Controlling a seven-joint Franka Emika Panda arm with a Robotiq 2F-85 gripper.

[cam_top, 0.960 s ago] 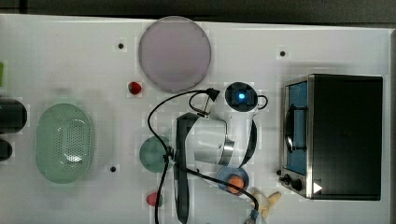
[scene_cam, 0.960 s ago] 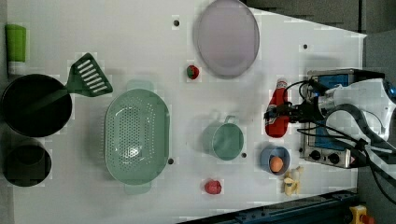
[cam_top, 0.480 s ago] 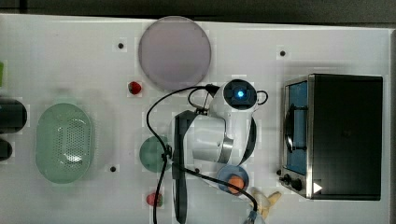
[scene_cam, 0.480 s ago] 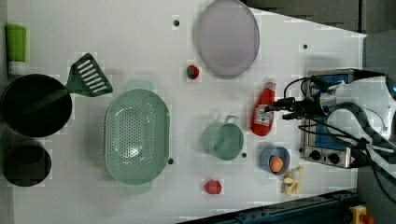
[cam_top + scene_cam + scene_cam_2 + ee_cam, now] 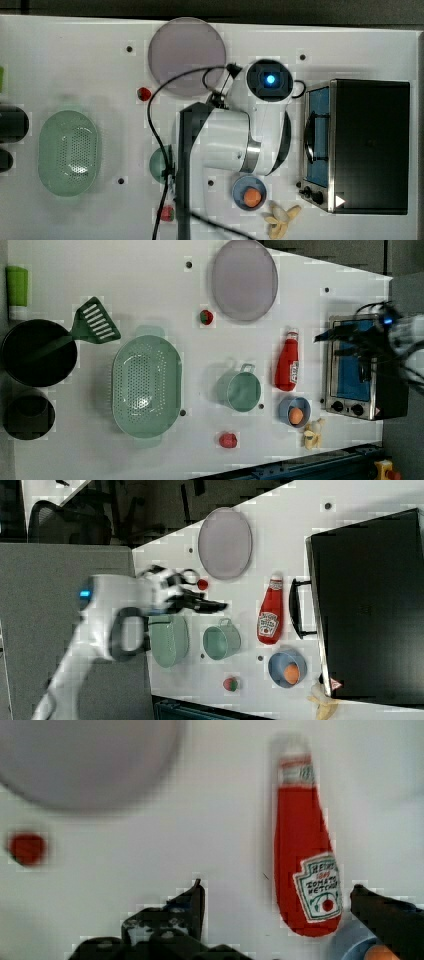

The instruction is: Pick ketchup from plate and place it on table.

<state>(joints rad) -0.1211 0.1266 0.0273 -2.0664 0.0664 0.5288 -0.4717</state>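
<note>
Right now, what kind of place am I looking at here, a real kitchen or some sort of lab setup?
Most likely a lab tabletop staged as a play kitchen: a white table with small dark holes, a robot arm, and kitchen props such as a toaster oven, green colander and ketchup.

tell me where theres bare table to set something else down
In the left view, the widest bare stretch of table runs between the spatula and the plate. It is crowded around the ketchup, hemmed by the cup, blue bowl and toaster oven.
</note>
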